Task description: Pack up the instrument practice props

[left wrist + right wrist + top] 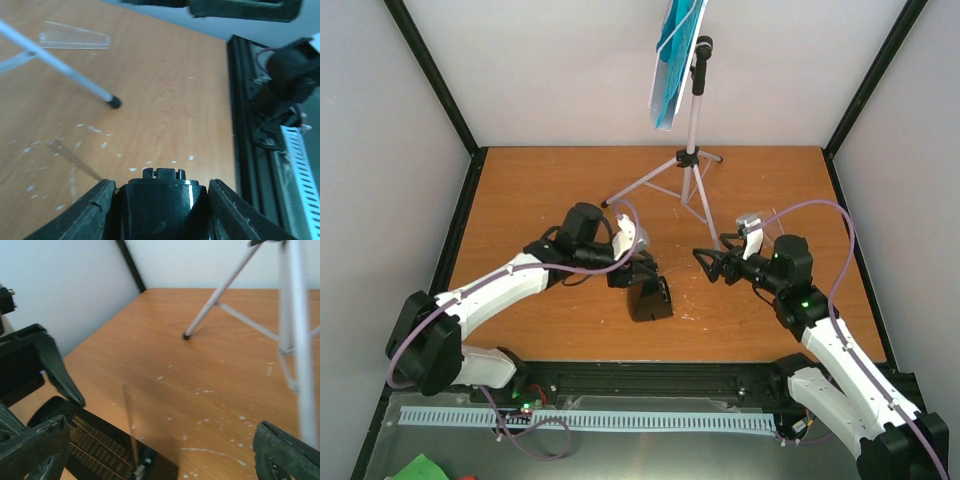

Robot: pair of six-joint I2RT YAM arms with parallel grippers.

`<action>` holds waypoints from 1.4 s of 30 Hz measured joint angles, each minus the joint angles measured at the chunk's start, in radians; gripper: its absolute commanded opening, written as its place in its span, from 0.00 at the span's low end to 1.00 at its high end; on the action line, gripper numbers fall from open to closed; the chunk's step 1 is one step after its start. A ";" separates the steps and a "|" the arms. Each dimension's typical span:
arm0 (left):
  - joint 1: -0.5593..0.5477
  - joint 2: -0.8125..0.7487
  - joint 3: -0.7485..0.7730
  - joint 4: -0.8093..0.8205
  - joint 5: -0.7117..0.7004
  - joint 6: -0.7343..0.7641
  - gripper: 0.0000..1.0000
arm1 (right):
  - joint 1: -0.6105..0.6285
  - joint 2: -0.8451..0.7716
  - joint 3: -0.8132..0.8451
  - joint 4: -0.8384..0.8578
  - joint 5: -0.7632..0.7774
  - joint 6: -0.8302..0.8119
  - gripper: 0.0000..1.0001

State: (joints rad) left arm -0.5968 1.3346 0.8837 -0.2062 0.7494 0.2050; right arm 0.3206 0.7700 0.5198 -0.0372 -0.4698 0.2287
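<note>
Left gripper (161, 187) is opening around the little black metronome (651, 300). In the left wrist view both fingers (90, 212) sit flush against its sides. It's a dark glossy block narrowing toward a notched top, and the right wrist view shows fine scale lines across its face. A thin rod rises from it, but it's too blurry to say more. Its lower half is cut off in the left wrist view.

Right gripper (708, 262) is spread wide with nothing in it, just to the right of the metronome and pointing at it.

The grey tripod music stand (693, 165) stands beyond both grippers on the table (540, 200), legs splayed. One black-tipped foot (115, 102) is just ahead of the left gripper. The cyan sheet-music pages (672, 60) are up on the stand, cropped by the top edge of the overhead view, so I can't make out the notes or the tray. Further ahead of the left gripper there's a clear plastic piece (75, 39) lying flat. I can't tell what it is.
</note>
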 measured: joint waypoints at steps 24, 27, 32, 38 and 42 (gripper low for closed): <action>-0.214 -0.600 -0.523 0.295 -0.201 -0.760 0.61 | 0.010 0.389 -0.095 0.132 -0.198 0.185 0.61; -0.339 -0.594 -0.565 0.306 -0.251 -0.857 0.55 | 0.019 0.503 -0.051 0.147 -0.207 0.198 0.58; -0.475 -0.469 -0.597 0.415 -0.310 -0.957 0.51 | 0.059 0.608 0.019 0.159 -0.196 0.202 0.47; -0.575 -0.215 -0.592 0.538 -0.361 -1.002 0.48 | 0.095 0.743 0.111 0.168 -0.168 0.196 0.44; -0.578 -0.135 -0.592 0.615 -0.428 -1.024 0.48 | 0.106 0.795 0.163 0.160 -0.171 0.178 0.47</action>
State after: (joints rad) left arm -1.1744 1.1999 0.2920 0.4091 0.3214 -0.8192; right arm 0.4263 1.5650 0.6827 0.1230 -0.6411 0.4065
